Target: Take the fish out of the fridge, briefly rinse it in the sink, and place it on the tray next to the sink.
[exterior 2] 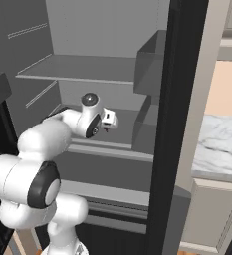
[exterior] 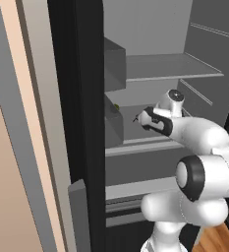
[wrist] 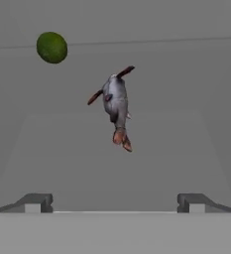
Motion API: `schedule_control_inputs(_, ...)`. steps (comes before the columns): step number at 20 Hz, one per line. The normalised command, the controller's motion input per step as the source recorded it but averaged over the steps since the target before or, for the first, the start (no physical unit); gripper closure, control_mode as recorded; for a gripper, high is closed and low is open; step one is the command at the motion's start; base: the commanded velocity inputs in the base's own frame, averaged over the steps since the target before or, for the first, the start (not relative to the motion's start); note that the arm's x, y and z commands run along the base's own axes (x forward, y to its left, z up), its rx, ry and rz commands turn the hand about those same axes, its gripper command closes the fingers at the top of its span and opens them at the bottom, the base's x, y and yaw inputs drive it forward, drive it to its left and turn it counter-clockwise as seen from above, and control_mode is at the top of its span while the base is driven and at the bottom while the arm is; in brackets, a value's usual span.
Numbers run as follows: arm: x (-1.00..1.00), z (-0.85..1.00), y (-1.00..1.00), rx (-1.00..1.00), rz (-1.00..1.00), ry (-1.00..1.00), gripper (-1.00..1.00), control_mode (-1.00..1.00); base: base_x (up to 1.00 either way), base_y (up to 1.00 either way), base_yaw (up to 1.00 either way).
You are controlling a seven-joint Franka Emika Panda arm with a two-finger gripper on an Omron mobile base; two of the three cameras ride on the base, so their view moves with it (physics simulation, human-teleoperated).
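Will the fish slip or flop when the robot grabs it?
The fish looks small, thin and tapered, so it may slide out if the open gripper pinches near the narrow tail. It looks smooth and grey, probably a bit slippery. It lies flat on the fridge shelf, so it shouldn't roll, unlike the round green fruit nearby.

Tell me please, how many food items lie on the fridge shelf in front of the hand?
2: the fish in the middle of the shelf, and a round green item further back to its left. More may be hidden elsewhere in the fridge.
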Motion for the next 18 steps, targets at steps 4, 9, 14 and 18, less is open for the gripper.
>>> schedule_control_inputs(4, 0.73, -0.08, 0.00, 0.01, 0.00, 0.03, -1.00, -1.00, 0.00, 0.00, 0.00)
schedule_control_inputs(9, 0.71, -0.16, 0.00, 0.00, 0.00, 0.03, -1.00, -1.00, 0.00, 0.00, 0.00)
schedule_control_inputs(14, 0.46, -0.38, 0.00, 0.00, 0.00, 0.06, -1.00, -1.00, 0.00, 0.00, 0.00)
schedule_control_inputs(18, 0.46, -0.43, 0.00, 0.00, 0.00, 0.01, -1.00, -1.00, 0.00, 0.00, 0.00)
